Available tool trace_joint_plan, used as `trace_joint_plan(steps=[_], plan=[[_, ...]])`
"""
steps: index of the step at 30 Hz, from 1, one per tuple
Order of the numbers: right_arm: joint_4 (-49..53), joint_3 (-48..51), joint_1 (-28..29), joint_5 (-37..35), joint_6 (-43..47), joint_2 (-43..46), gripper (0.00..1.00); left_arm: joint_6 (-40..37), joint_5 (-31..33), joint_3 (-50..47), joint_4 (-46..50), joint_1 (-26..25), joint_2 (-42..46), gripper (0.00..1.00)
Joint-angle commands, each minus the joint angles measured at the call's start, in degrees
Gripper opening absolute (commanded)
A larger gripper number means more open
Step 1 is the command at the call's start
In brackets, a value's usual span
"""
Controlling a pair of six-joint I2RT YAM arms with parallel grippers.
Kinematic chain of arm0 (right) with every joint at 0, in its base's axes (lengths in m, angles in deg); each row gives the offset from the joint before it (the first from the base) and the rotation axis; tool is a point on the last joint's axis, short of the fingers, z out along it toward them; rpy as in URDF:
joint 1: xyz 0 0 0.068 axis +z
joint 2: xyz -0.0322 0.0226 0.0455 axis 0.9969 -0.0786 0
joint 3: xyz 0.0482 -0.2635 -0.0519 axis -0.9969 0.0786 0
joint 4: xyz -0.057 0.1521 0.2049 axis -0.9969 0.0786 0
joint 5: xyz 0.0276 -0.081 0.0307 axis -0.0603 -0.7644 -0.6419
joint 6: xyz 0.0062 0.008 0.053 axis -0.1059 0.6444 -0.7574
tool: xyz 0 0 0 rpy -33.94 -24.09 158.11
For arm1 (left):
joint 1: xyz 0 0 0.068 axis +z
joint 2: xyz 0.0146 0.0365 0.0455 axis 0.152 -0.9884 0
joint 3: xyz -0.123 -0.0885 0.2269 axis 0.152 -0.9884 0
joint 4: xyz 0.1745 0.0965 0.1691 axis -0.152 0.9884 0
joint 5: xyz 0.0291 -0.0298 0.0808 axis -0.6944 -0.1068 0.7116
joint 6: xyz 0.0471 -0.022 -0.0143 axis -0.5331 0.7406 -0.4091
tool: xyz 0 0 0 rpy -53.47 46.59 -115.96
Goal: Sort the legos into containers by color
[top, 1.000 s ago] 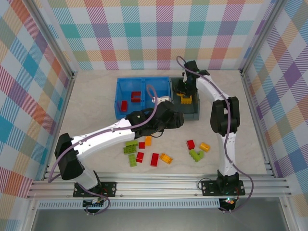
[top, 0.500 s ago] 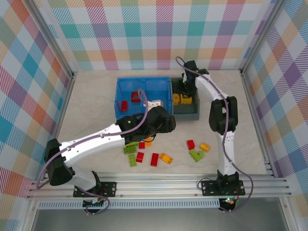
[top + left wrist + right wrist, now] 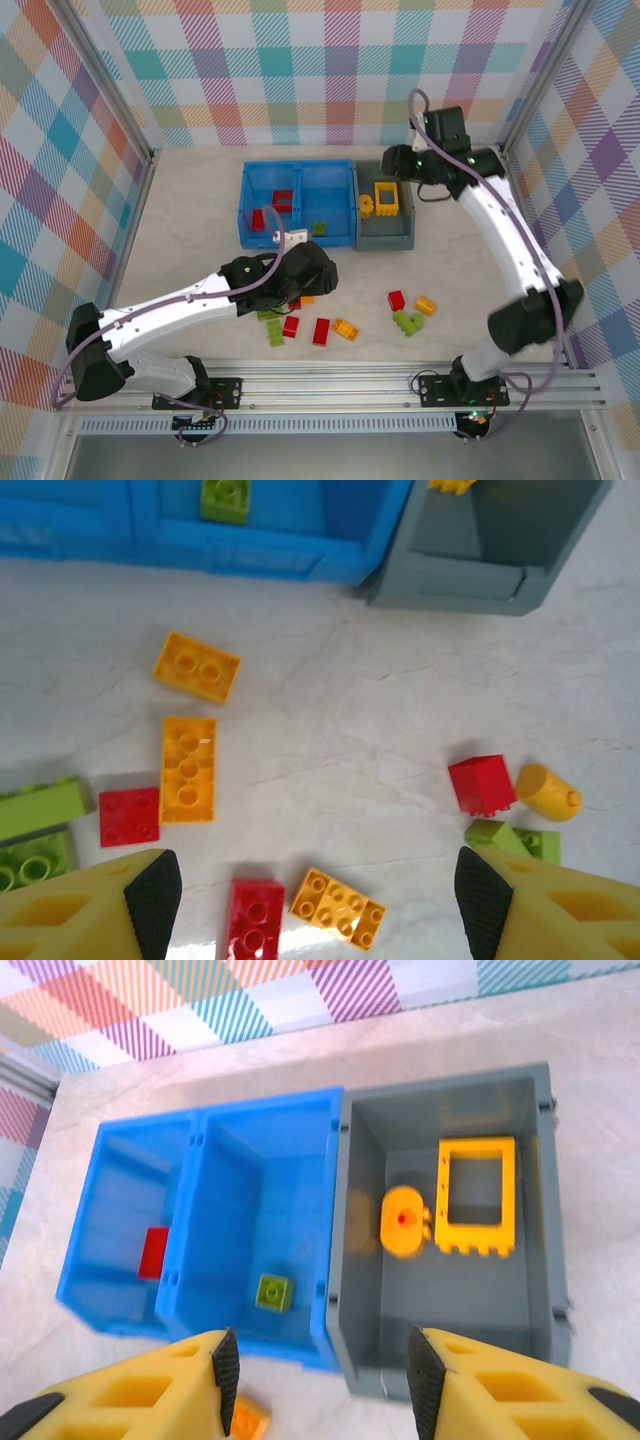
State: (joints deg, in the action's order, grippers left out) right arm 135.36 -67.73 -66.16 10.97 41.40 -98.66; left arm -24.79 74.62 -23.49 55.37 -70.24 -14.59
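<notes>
The blue container (image 3: pixel 300 178) holds two red legos (image 3: pixel 258 220) in its left compartment and one green lego (image 3: pixel 273 1292) in its right one. In the grey container (image 3: pixel 360 1160) lie a yellow frame (image 3: pixel 477 1195) and an orange round piece (image 3: pixel 405 1222). My right gripper (image 3: pixel 322 1375) hangs open and empty, high above both containers. My left gripper (image 3: pixel 315 905) is open well above loose legos on the table, above a red brick (image 3: pixel 250 925) and an orange brick (image 3: pixel 338 908). It holds nothing.
More loose legos lie on the table: green ones (image 3: pixel 270 310), red ones (image 3: pixel 291 326), a red cube (image 3: pixel 482 784), a yellow cylinder (image 3: pixel 548 791) and a green piece (image 3: pixel 406 322). Metal frame rails (image 3: pixel 320 385) run along the near edge.
My right gripper opened, left the yellow frame in the grey container and rose away to the back right. My left gripper drew back from the blue container toward the loose pile.
</notes>
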Motion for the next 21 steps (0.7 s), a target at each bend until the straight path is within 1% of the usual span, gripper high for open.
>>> trace_joint_plan(steps=[1,3,4,6,9,12,14,17,18,21], plan=[[2.02,9.66,2.70,0.86,-0.77,6.94,0.51,5.02,1.41,-3.10,3.70,-0.67,3.98,0.74],[2.66,15.54,6.15,2.25,-1.56,12.95,0.53,5.65,2.61,-4.32,7.71,0.57,5.72,0.75],[2.71,17.99,8.20,2.36,-2.01,15.21,0.54,5.02,1.49,-4.97,8.91,1.92,6.05,0.75],[2.99,23.36,14.29,2.13,-4.09,19.30,0.56,3.03,-2.31,-6.70,11.27,6.16,6.47,0.77],[2.98,29.21,24.42,-1.33,-8.37,22.22,0.58,-0.07,-7.24,-9.51,12.85,12.17,7.20,0.82],[2.13,33.37,31.51,-4.49,-12.93,23.08,0.58,-2.46,-9.67,-11.37,12.06,16.15,8.29,0.87],[1.54,34.40,35.18,-6.63,-14.67,22.85,0.58,-3.47,-11.11,-12.32,11.60,18.98,8.15,0.91],[0.72,34.63,38.70,-8.11,-16.10,21.58,0.58,-5.28,-16.52,-14.53,8.57,23.87,5.79,0.94],[0.40,34.63,39.30,-8.34,-16.31,21.06,0.58,-5.81,-18.15,-15.10,7.13,24.77,4.63,0.98],[-0.08,34.29,40.06,-8.53,-16.32,19.95,0.59,-6.90,-20.34,-15.21,3.49,25.12,0.92,1.00]])
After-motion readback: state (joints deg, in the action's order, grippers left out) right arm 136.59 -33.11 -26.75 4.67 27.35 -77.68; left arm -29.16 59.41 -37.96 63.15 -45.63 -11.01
